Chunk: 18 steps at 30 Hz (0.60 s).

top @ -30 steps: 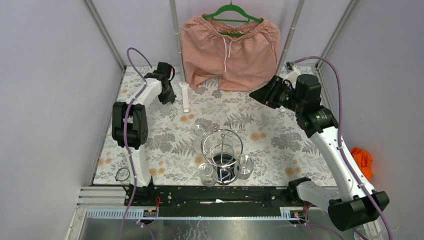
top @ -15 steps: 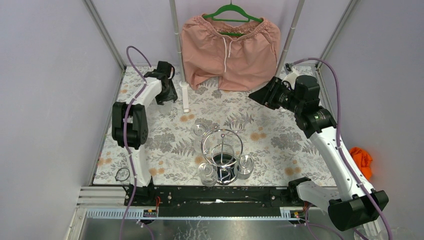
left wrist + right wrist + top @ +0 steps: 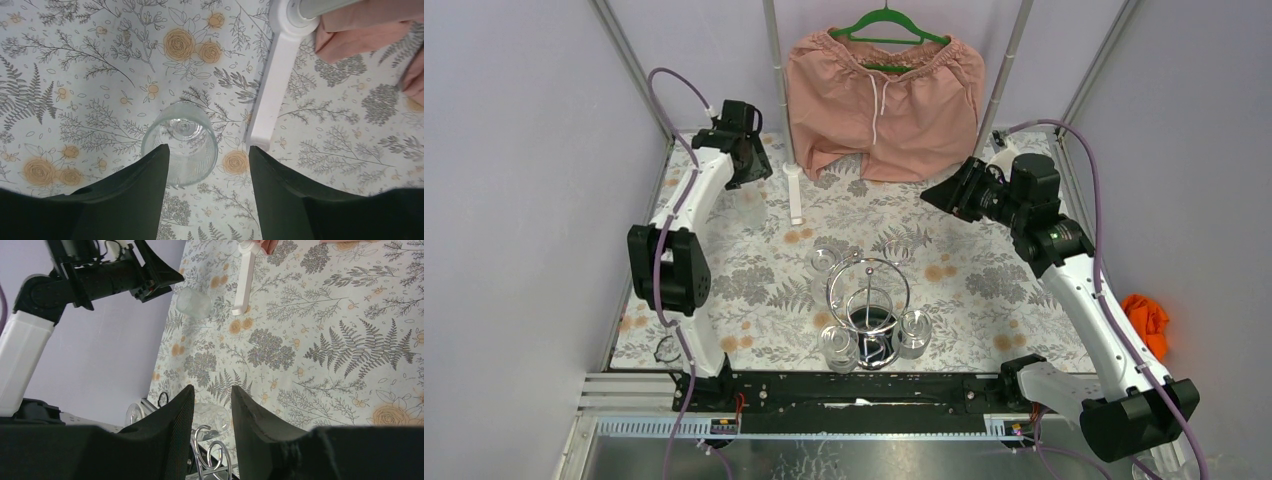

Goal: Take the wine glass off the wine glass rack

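left claw (image 3: pixel 209 150): wide open, empty, above wine glass (image 3: pixel 180 142) on table (image 3: pixel 75 75) | right claw (image 3: pixel 212 390): narrowly parted, empty | wine glass rack (image 3: pixel 869 298): clear glasses (image 3: pixel 914 330) around it, hard to make out

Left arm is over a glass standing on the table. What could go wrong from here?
The wine glass stands upright, seen between the open left fingers in the wrist view; a sideways swing could tip it. It is close to the white rail foot, so a nudge could knock it there. More glasses are on the wine glass rack; an arm passing low could clip them.
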Tool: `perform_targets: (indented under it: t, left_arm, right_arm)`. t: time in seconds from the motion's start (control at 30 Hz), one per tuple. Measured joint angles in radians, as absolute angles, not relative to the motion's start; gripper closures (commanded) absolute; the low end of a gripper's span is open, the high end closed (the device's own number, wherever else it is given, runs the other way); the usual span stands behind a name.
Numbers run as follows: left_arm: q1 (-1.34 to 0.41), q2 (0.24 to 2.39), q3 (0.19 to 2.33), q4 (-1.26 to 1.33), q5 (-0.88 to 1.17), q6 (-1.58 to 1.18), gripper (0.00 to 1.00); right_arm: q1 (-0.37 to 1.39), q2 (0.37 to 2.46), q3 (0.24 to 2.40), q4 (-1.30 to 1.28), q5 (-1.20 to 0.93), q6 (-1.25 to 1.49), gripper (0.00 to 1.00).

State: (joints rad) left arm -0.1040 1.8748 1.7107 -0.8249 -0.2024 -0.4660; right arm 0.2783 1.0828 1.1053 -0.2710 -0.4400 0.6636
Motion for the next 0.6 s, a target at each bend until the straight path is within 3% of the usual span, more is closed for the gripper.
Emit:
perform_targets:
  t: [0.37, 0.6]
  left_arm:
    - [-0.132, 1.608, 1.759, -0.831, -0.142, -0.484, 0.29]
    - [-0.208, 1.363, 1.683, -0.723, 0.052, -0.528, 0.28]
  right_arm:
    - [0.278, 1.054, 1.052, -0.260, -0.455, 0.670, 0.59]
    - [0.278, 1.033, 1.020, -0.249, -0.474, 0.684, 0.59]
